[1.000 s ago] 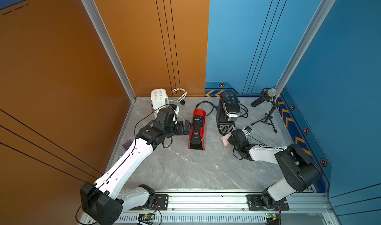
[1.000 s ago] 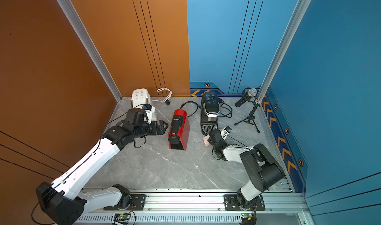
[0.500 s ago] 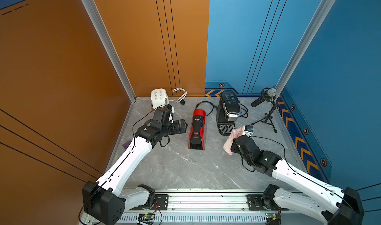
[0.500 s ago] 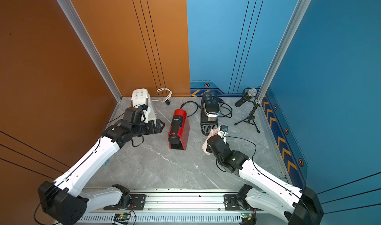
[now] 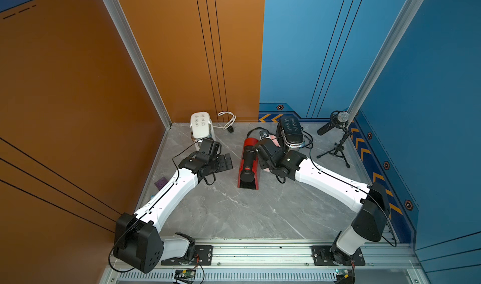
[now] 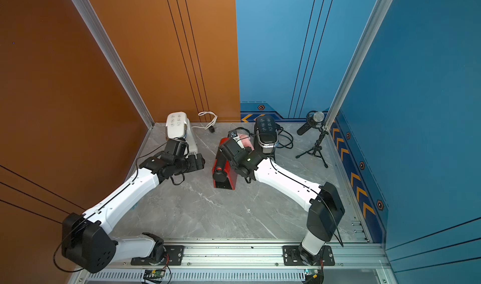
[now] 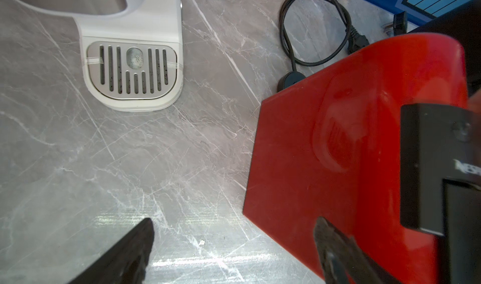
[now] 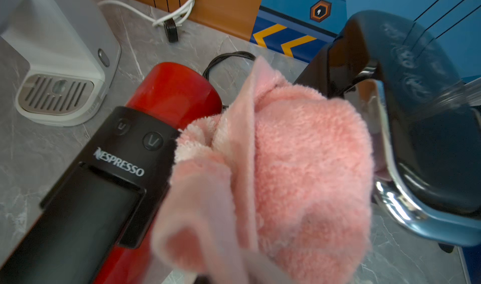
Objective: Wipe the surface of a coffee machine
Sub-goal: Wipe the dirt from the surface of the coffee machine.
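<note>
Right now, your right jaws are closed tight on the pink cloth (image 8: 307, 152); the red coffee machine (image 5: 248, 160) sits between them and the wide, empty left jaws. Wiping seems barely begun.

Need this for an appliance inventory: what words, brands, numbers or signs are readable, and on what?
"NESPRESSO": white letters on the black top of the red coffee machine, right wrist view.
"NES": the same brand, cut off, left wrist view.
Button symbols on the white coffee machine and black coffee machine: too small to read.
No numbers legible.
</note>
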### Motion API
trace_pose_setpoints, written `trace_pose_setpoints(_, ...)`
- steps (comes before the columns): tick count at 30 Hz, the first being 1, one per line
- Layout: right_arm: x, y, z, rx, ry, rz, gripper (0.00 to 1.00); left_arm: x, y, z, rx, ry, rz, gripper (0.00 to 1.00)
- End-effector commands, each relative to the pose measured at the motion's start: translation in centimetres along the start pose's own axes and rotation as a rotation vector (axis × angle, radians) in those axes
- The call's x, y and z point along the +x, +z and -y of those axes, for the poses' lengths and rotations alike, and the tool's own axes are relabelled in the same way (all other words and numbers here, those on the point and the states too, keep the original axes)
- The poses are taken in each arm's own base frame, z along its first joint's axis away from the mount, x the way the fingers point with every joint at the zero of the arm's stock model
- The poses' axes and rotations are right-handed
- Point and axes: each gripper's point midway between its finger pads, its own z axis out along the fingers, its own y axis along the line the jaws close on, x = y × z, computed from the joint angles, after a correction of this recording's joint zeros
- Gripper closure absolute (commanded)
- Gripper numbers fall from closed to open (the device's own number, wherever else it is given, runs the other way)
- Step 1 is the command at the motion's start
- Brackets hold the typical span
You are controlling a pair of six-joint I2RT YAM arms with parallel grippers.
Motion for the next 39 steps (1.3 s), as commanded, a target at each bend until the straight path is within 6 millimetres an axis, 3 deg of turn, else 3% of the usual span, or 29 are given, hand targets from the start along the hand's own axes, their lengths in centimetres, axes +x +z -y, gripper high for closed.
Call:
trace_pose_setpoints(1,0.1,0.4,0.6,-0.023,-0.045,-0.052,1.0,-0.2,0.7,-0.9,-0.042,-0.022,0.005,0.03)
trace_pose_setpoints(9,1.3,3.7,-1.0,-0.071,-0.051,-0.126,1.0,-0.8,2.9,-0.5,-0.029,-0.051,-0.001,0.03)
trace_pose_setpoints(22,0.7,8.3,-1.7,-0.124,-0.003,-0.161,1.0,-1.2,6.6,1.0,-0.018,-0.044,-0.036,0.04)
trace_pose_setpoints(27,1.1,8.5,-2.8,-0.19,-0.018,-0.161,1.0,-1.4,8.4,2.3,-0.01,-0.015,-0.053,0.05)
trace_pose_setpoints(28,1.1,9.0,-1.7,-0.188,0.009,-0.164,1.0,-1.3,8.7,2.7,-0.008,-0.007,-0.057,0.06)
trace_pose_setpoints(32,2.2,8.8,-3.0,-0.257,0.05,-0.178,1.0,-0.8,9.7,4.6,0.002,0.034,-0.069,0.07)
trace_pose_setpoints(39,3.8,8.0,-4.5,-0.341,0.134,-0.18,1.0,0.9,9.3,5.9,0.004,0.056,-0.077,0.07)
